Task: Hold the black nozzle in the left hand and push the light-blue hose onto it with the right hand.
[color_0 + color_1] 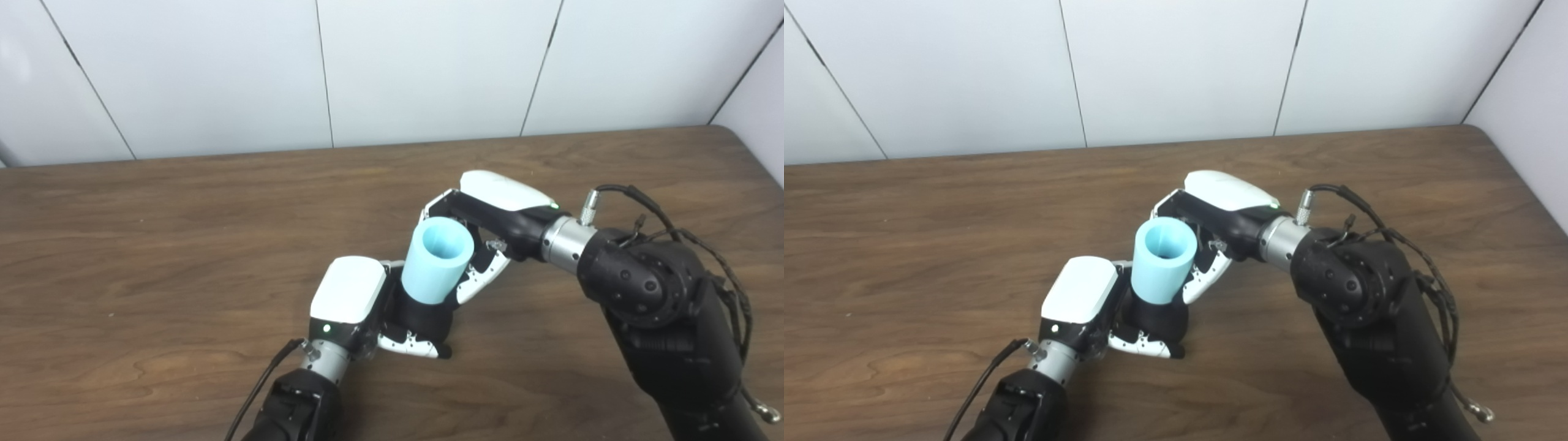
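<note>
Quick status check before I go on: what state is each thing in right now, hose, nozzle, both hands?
Light-blue hose: upright, slightly tilted, open end up, lower end seated on the nozzle.
Black nozzle: held above the table, mostly hidden by fingers and hose.
Left hand: shut on the nozzle.
Right hand: fingers around the hose's upper part, gripping it.
Table: bare wood around the hands.
</note>
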